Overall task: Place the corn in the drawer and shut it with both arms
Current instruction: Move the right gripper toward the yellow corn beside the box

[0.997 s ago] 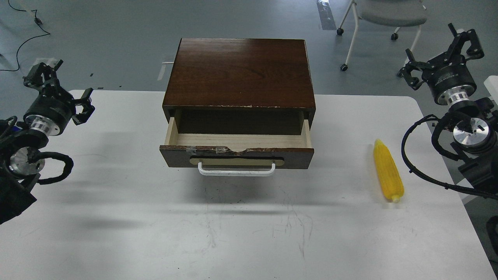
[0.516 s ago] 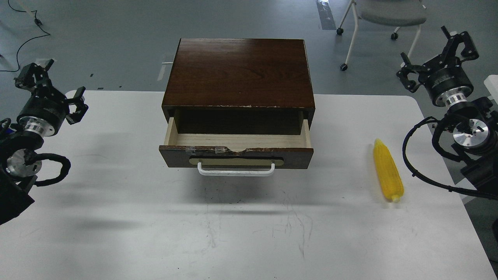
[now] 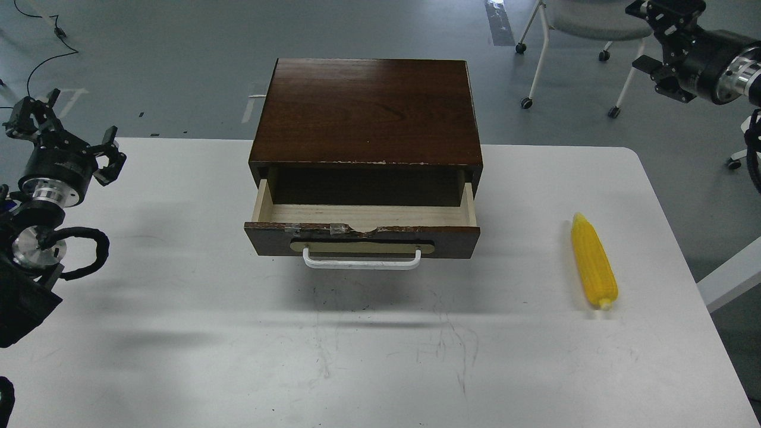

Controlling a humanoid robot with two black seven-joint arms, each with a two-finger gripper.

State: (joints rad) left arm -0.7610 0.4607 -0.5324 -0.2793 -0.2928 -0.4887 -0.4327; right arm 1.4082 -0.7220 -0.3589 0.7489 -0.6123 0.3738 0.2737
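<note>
Yellow corn [image 3: 593, 261], long, tapered and ribbed, lies on the white scuffed table [image 3: 178, 333], well right of the drawer [image 3: 361, 229] (dark wood, chipped top edge, pale empty inside, pulled out). Left gripper [image 3: 62, 139] hangs spread and empty at the table's left edge. Right gripper [image 3: 657, 35], cut off at the top right before a wheeled chair [image 3: 588, 24], is spread open and empty.

Bright, even light is coming down from overhead, washing the white table [image 3: 178, 333] pale and laying soft, blurred shadows in front of the drawer [image 3: 361, 238] and beneath the left arm [image 3: 35, 238]. A faint sheen is lying across the dark cabinet top [image 3: 365, 110]. Everything is holding sharp, with no motion blur showing.
</note>
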